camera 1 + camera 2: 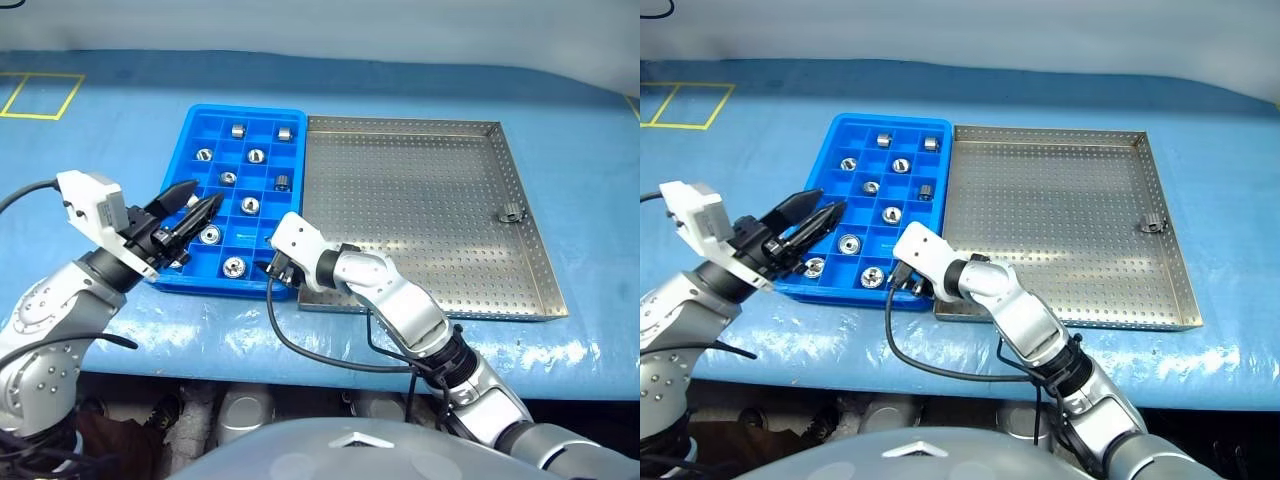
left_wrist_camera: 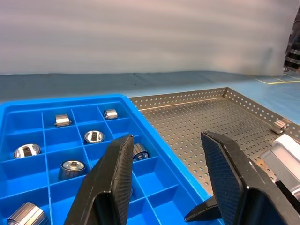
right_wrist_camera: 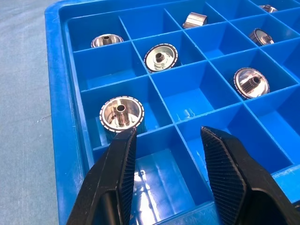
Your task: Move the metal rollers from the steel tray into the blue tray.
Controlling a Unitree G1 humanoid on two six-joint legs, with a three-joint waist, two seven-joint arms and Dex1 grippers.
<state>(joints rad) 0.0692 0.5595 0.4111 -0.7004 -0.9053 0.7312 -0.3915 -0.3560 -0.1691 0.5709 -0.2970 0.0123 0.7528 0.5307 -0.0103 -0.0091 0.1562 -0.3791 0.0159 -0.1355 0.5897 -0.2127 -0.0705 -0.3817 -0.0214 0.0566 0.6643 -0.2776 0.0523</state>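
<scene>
One steel tray [image 1: 520,215] and blue tray [image 1: 195,130] share a blue-covered table [image 1: 100,150].

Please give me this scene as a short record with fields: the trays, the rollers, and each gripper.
blue tray: left of the steel tray, the two side by side
steel tray: one roller left, at its right rim
rollers in blue tray: about ten, in separate compartments
left gripper: open, empty, over the blue tray's near left part
right gripper: fingers apart, empty, above an empty compartment at the blue tray's near edge
</scene>
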